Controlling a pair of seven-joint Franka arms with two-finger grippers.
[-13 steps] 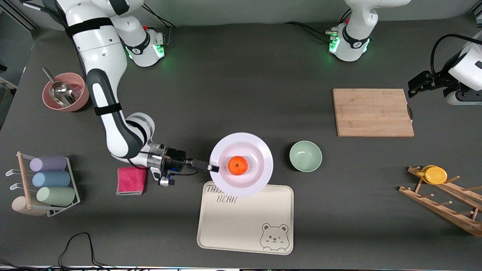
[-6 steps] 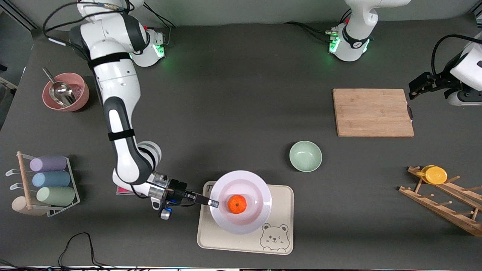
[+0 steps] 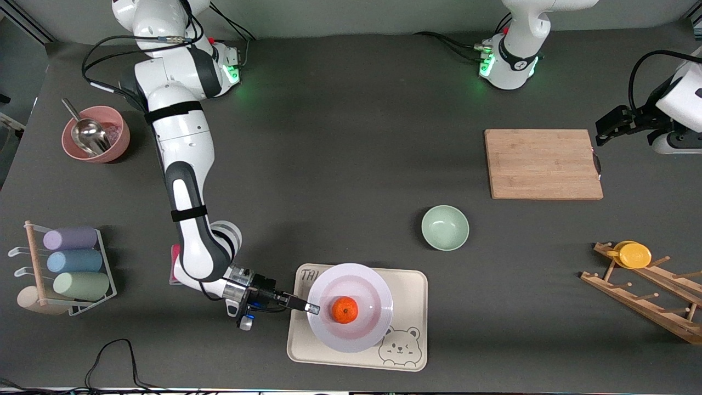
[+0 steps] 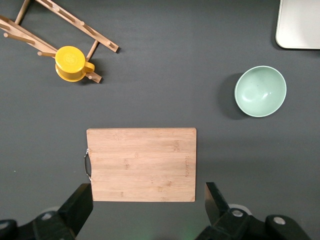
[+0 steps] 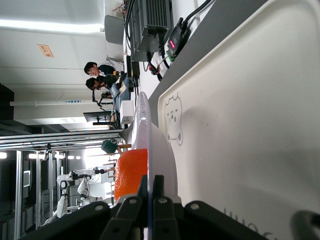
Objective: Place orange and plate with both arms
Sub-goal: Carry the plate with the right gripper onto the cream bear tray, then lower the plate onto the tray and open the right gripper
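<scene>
The pale-lavender plate (image 3: 366, 329) hangs just above the cream bear-printed tray (image 3: 406, 285), with the small bright orange (image 3: 345, 310) resting in its shallow centre. My right gripper (image 3: 311, 309) is shut on the plate's rim at the side toward the right arm's end of the table. In the right wrist view the fingers (image 5: 159, 186) pinch the thin rim, the orange (image 5: 131, 172) sits on the plate (image 5: 161, 150) and the tray (image 5: 250, 115) lies below. My left gripper (image 4: 149, 202) waits open, high over the wooden cutting board (image 4: 141, 164), holding nothing.
A mint-green bowl (image 3: 445, 227) stands beside the tray toward the left arm's end. The cutting board (image 3: 543, 163) lies farther up. A wooden rack with a yellow cup (image 3: 634, 255), a pink bowl with a scoop (image 3: 94, 134), a cup rack (image 3: 66, 269) and a pink cloth (image 3: 175, 263) line the table's ends.
My right arm has carried the plate with the orange toward the front camera, from the bare table beside the green bowl to over the bear tray. The left arm has not moved.
</scene>
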